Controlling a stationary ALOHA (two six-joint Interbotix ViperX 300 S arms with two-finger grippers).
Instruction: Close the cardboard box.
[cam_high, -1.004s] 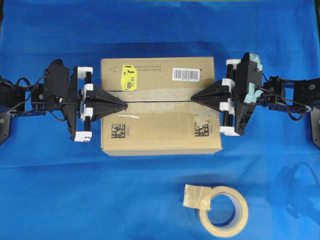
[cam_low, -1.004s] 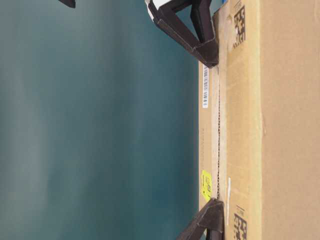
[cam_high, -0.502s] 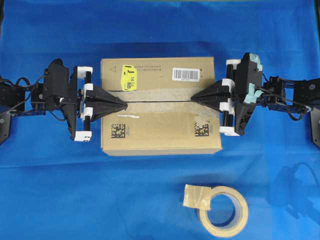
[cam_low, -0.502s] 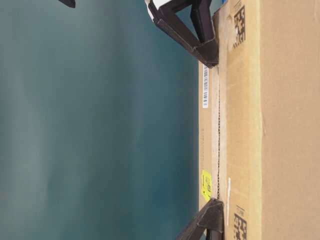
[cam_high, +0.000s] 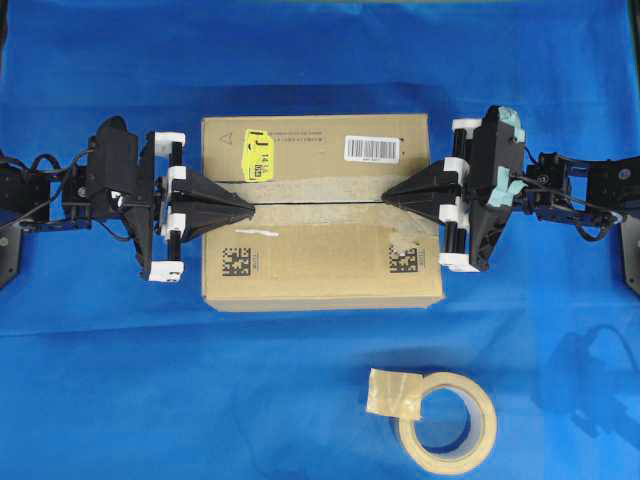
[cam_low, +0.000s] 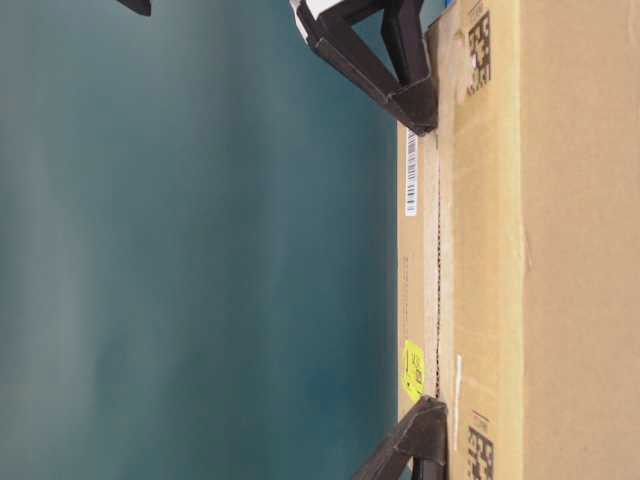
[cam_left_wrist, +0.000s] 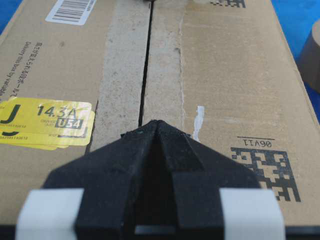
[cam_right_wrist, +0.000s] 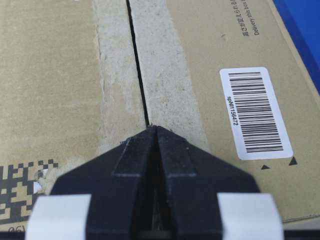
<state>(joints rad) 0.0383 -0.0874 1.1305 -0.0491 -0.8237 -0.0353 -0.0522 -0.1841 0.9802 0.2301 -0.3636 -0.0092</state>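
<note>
- The left pincer (cam_high: 243, 211) is pressed together to a point, gripping nothing, and its tip sits on the left end of the centre seam of the cardboard box (cam_high: 320, 265).
- The cardboard box lies in the middle of the blue surface (cam_high: 320, 60), between the two arms, with its long axis running left to right, in line with both pincers.
- Its two top flaps are down and meet along the seam, which the left wrist view shows as a narrow dark gap running away from the tip.
- A yellow sticker (cam_high: 258, 155) sits on the far flap near the left end and a white barcode label (cam_high: 372, 149) on the same flap toward the right.
- The right pincer (cam_high: 390, 194) is likewise shut to a point on nothing, tip on the right end of the same seam.
- Each arm is equally near its own end of the box, so I judge the flaps held flat and the closing nearly done.
- A tape roll (cam_high: 447, 422) lies on the surface nearer the camera, well apart from the box, toward the right arm's side.
</note>
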